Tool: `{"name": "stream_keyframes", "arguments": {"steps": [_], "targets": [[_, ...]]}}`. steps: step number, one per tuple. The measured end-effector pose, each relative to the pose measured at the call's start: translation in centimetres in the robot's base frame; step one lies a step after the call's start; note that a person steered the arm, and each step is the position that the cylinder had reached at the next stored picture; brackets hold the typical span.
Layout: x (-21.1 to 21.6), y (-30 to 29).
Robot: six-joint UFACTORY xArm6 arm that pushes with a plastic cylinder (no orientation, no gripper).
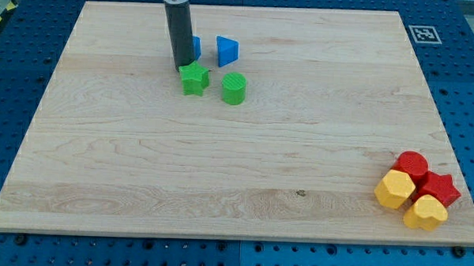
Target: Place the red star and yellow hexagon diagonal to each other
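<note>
**Well away from its blocks: my tip sits among the green and blue pieces**

Here my tip [182, 66] rests at the view's top, left of centre, on the wooden board [220, 164]. It is a bare rod with nothing to open or close, and it clamps nothing. Its end meets the upper left edge of the green star [195, 78]; whether it truly touches or stands just beside, I cannot tell. The rod hides most of a blue block [196, 46] behind it, so that block's shape cannot be made out. Just to the right lies a blue triangular block [226, 50], and below that a green cylinder [233, 88], near the green star but apart from it.

The task's blocks lie well apart from my tip, in the view's bottom right corner. The red star [440, 188] sits at the right of a tight cluster, and the yellow hexagon [395, 189] at its left, the two roughly level with each other. A red cylinder [412, 164] stands above and between them, and a yellow heart [425, 211] below and between them. All four appear to touch their neighbours.

A small black and white marker [421, 33] sits at the board's top right corner.
</note>
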State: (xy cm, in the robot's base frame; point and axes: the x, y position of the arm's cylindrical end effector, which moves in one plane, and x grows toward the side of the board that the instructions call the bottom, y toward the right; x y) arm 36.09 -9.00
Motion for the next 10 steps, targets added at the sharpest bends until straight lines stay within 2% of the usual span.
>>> {"name": "stream_keyframes", "arguments": {"steps": [2, 3, 4, 5, 7, 8, 10], "targets": [[1.1, -0.1], [1.3, -5.5], [5.4, -8.1], [10.3, -3.9], [10.4, 17.2], [10.4, 25.5], [16.3, 35.7]]}}
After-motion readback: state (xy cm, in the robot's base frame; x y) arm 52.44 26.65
